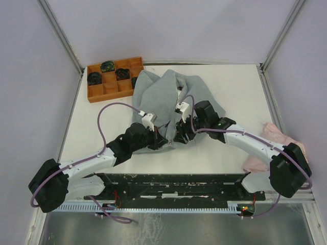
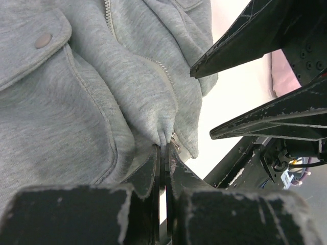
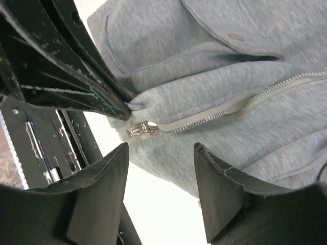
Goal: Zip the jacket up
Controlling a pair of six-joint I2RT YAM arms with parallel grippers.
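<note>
The light grey jacket [image 1: 166, 94] lies in the middle of the table, its hem towards the arms. My left gripper [image 2: 164, 148] is shut on a pinch of the jacket's [image 2: 76, 102] bottom hem, right beside the zipper's lower end. The metal zipper slider [image 3: 140, 128] sits at the hem, with the open teeth [image 3: 230, 108] running away from it up the jacket [image 3: 245, 51]. My right gripper [image 3: 161, 147] hangs open just above the hem near the slider, with nothing between its fingers. In the top view both grippers, left [image 1: 162, 139] and right [image 1: 180, 133], meet at the near hem.
An orange-brown compartment tray [image 1: 97, 92] holding dark round things stands at the back left, touching the jacket's shoulder. A pale pink cloth [image 1: 276, 135] lies at the right table edge beside my right arm. Grey walls close in on both sides.
</note>
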